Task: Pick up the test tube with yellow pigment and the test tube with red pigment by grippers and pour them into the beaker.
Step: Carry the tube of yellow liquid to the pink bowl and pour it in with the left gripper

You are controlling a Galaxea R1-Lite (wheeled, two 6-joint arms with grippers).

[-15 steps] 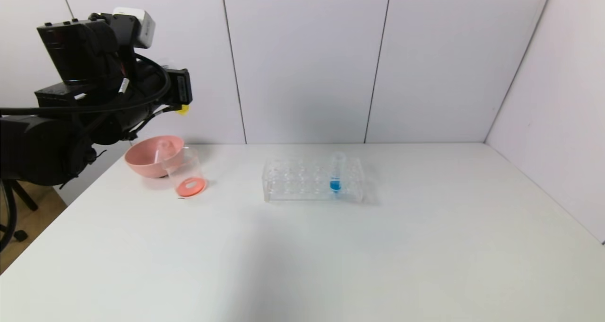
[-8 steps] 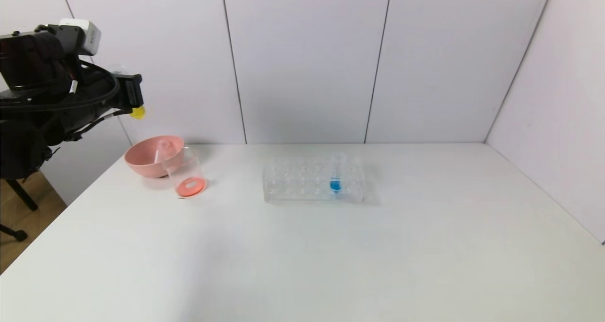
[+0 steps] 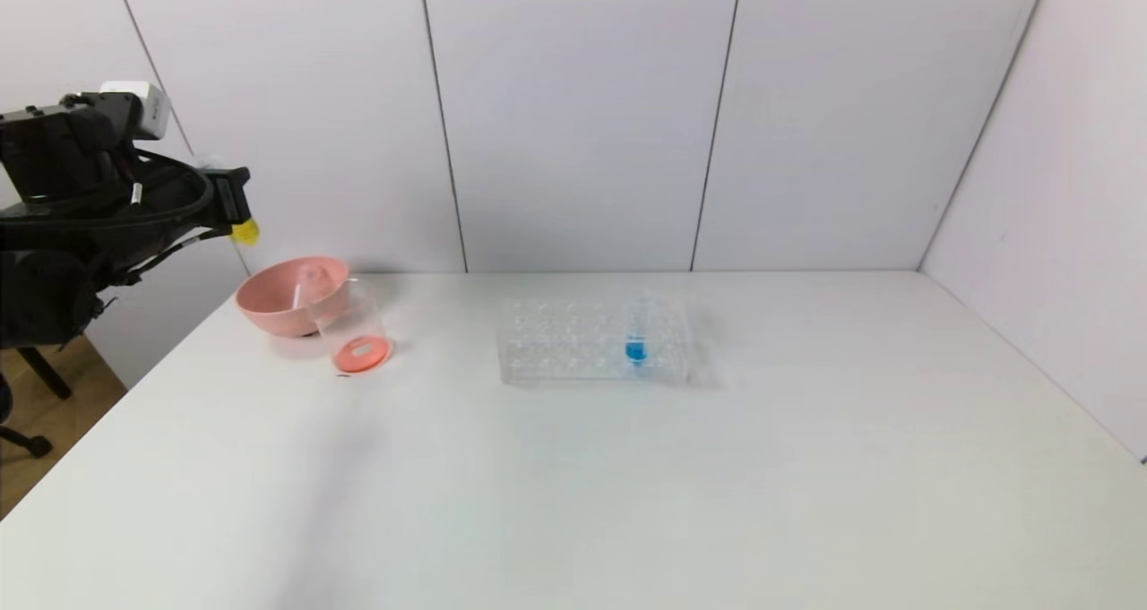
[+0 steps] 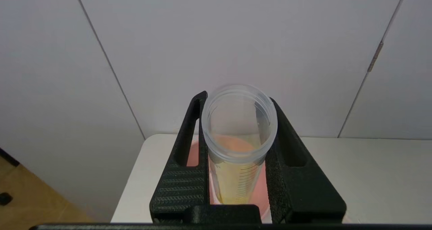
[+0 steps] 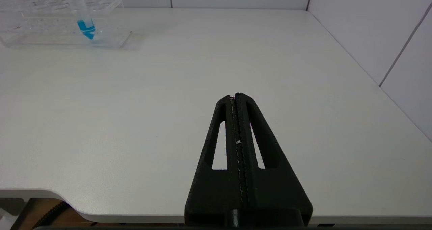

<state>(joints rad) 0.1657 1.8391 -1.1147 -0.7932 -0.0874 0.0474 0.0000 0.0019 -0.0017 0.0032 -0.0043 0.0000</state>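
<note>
High at the table's far left, my left gripper (image 3: 235,205) is shut on the test tube with yellow pigment (image 3: 245,230). In the left wrist view the tube (image 4: 236,179) stands between the left gripper's (image 4: 238,99) fingers, open rim toward the camera, yellow liquid low inside. The beaker (image 3: 351,323) stands below and to the right of it, with red-orange liquid in its bottom. The test tube with red pigment cannot be made out; a clear tube (image 3: 299,289) leans in the pink bowl. My right gripper (image 5: 235,95) is shut and empty over the table's near right part.
The pink bowl (image 3: 269,310) touches the beaker's left side near the table's far-left corner. A clear many-holed rack (image 3: 573,346) stands mid-table with a blue-liquid tube (image 3: 637,332) in it. The rack (image 5: 40,24) and blue tube (image 5: 82,19) lie far from the right gripper.
My left arm has swung left and slightly down, carrying the yellow tube away from above the beaker toward the table's left edge. Nothing else has moved.
</note>
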